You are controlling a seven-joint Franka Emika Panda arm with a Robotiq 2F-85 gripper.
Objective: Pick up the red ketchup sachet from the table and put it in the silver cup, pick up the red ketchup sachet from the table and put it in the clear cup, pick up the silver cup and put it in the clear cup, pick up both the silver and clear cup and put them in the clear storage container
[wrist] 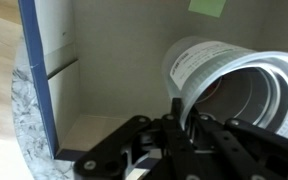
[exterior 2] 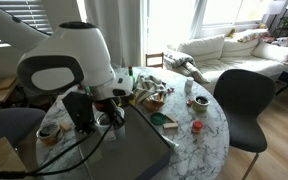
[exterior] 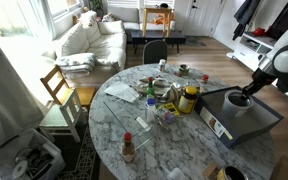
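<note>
In the wrist view my gripper (wrist: 176, 110) is shut on the whitish rim of the clear cup (wrist: 209, 62). The cup is upright with the silver cup (wrist: 269, 100) nested inside it. Both cups are inside the grey storage container (wrist: 104, 70), close above its pale floor and next to its long wall. In an exterior view my gripper (exterior: 241, 100) reaches down into the grey container (exterior: 256, 125) at the table's edge. In an exterior view the arm partly hides the cups, and the container (exterior 2: 139, 150) shows as a dark bin. I cannot make out any ketchup sachet.
A yellow-lidded jar (exterior: 189, 98), a red-capped sauce bottle (exterior: 128, 148) and other small clutter stand mid-table on the round marble table (exterior: 114, 125). A green sticker (wrist: 206, 6) shows on the container's floor. Chairs stand around the table.
</note>
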